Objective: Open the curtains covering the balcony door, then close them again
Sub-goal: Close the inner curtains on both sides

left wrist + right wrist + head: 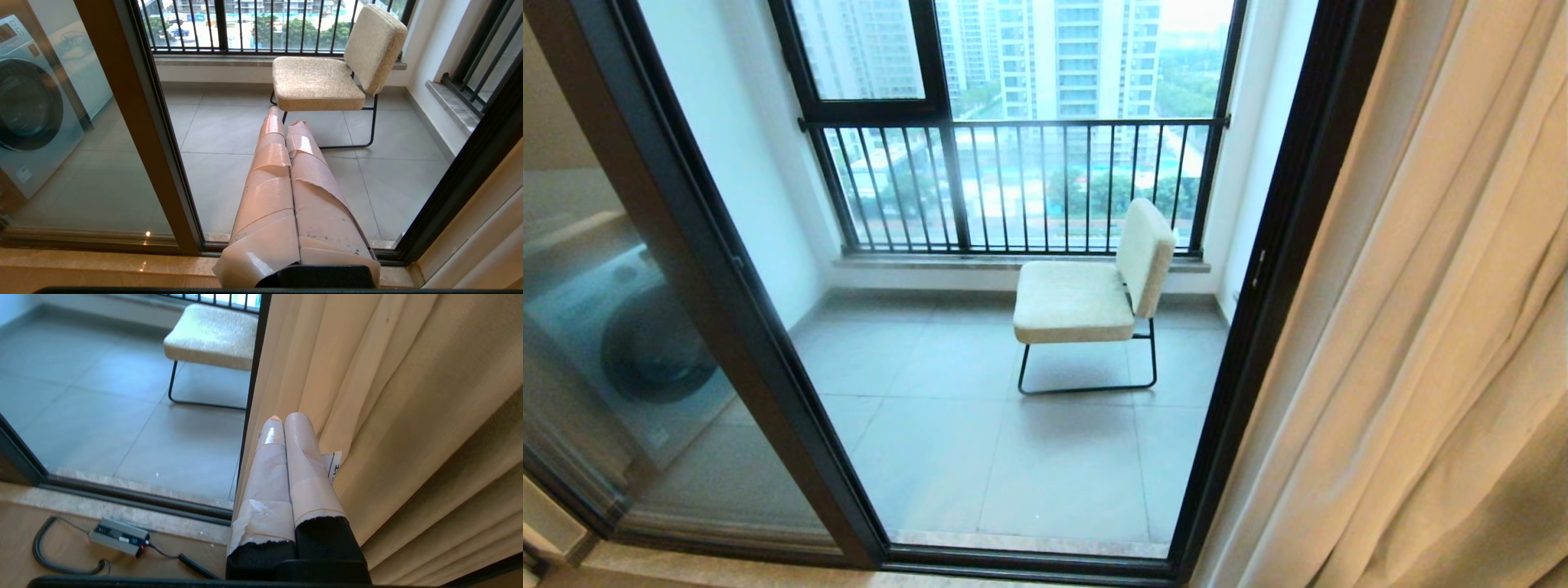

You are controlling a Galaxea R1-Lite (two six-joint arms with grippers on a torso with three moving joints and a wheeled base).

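The cream-beige curtains (1437, 327) hang gathered at the right, leaving the glass of the dark-framed balcony door (1282, 245) uncovered. Neither arm shows in the head view. In the right wrist view my right gripper (284, 418), with tape-wrapped fingers, is shut on nothing. It sits low, next to the curtains' (408, 396) left edge by the door frame; I cannot tell whether it touches the fabric. My left gripper (288, 118) is also shut and empty, pointing at the glass with the door frame (171, 155) to its side. A strip of curtains (482, 237) shows at that view's edge.
A cream chair (1094, 286) stands on the tiled balcony beyond the glass, before a barred window (1013, 180). A washing machine (629, 343) shows behind the left glass panel. A power adapter with cables (118, 537) lies on the wooden floor by the door track.
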